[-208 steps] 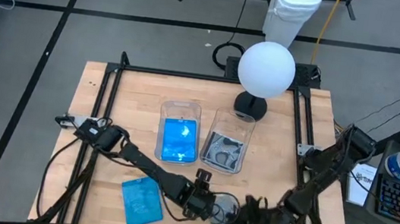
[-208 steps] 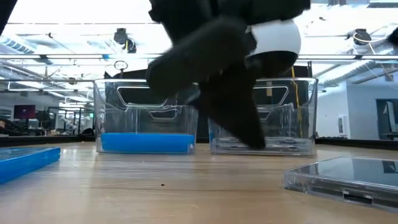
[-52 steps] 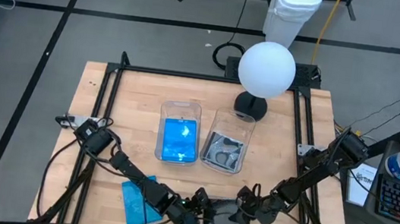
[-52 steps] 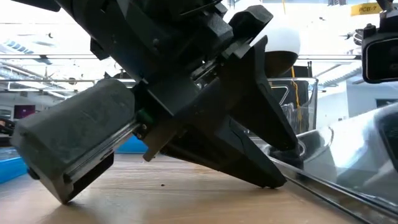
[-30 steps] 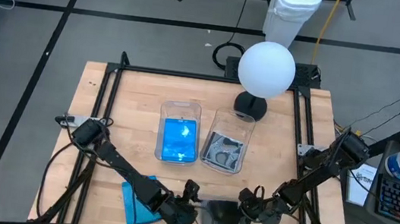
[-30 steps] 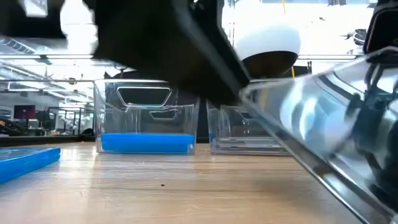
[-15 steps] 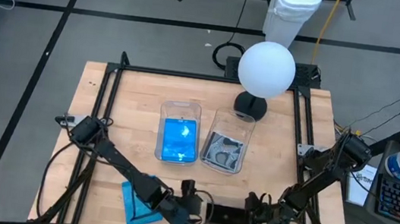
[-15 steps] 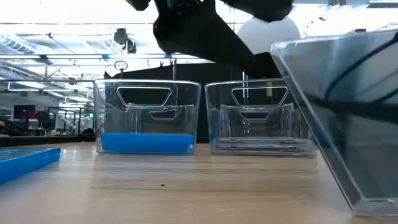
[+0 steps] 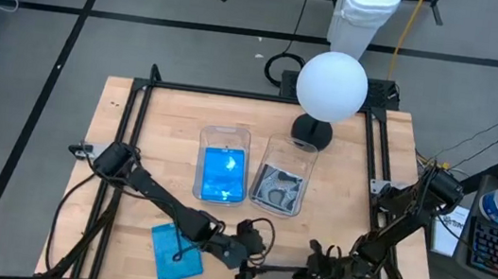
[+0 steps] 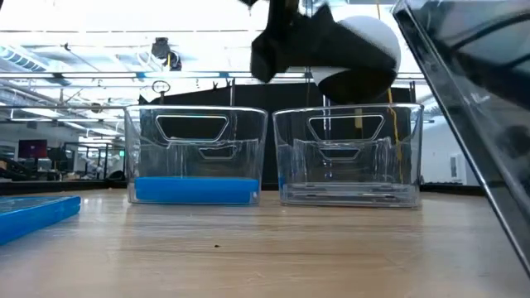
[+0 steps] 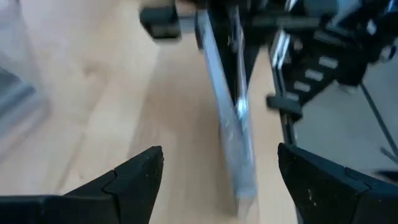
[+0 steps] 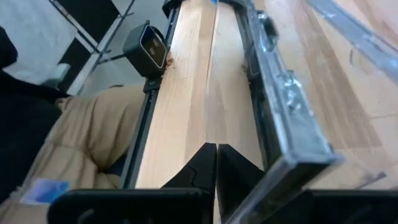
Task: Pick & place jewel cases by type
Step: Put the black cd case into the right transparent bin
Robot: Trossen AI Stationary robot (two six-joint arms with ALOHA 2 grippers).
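Note:
A clear jewel case (image 9: 276, 274) stands almost upright on one edge near the table's front edge. It shows edge-on in the left wrist view (image 11: 227, 118) and as a steep slanted pane in the low view (image 10: 472, 124). My right gripper (image 9: 312, 274) is shut beside the case's right end (image 12: 216, 149). My left gripper (image 9: 248, 252) is open at the case's left end, one finger on either side and apart from it (image 11: 219, 151). A blue jewel case (image 9: 176, 251) lies flat on the table at the front left. My right gripper touches the clear case with its shut fingers, not between them. One flat face of the case (image 12: 283, 134) leans against the outer side of one finger (image 12: 239, 171), near the case's right end. The fingers slant down toward the table. The case stands tilted, close to upright.
Two clear tubs stand mid-table: the left tub (image 9: 227, 137) holds blue cases, the right tub (image 9: 286, 151) holds clear ones. A lamp with a white globe (image 9: 332, 86) stands behind them. A black frame (image 9: 142, 117) runs round the table.
The clear case has tipped from a slant to almost upright; from above it has narrowed from a dark square to a thin line. My right gripper has gone a little lower with it.

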